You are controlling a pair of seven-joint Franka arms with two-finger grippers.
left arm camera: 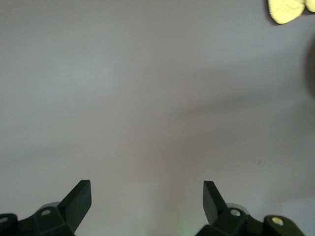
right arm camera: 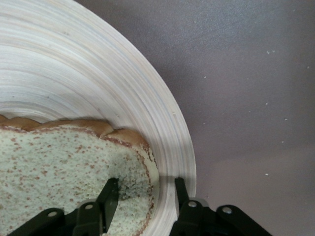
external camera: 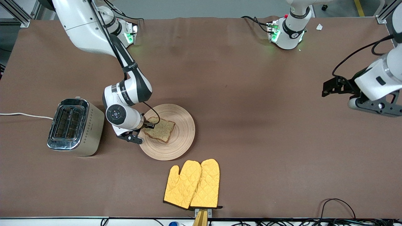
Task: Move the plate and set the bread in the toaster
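The round light-wood plate lies mid-table with the speckled bread on it. My right gripper is down at the bread's edge on the toaster side. In the right wrist view the gripper is open, one finger over the bread and the other over the plate, with the crust edge between them. The cream toaster stands beside the plate toward the right arm's end, its slots empty. My left gripper moves open and empty above the table at the left arm's end, also shown in its wrist view.
A pair of yellow oven mitts lies nearer the front camera than the plate, and their tip shows in the left wrist view. The toaster's white cord runs off toward the right arm's end of the table.
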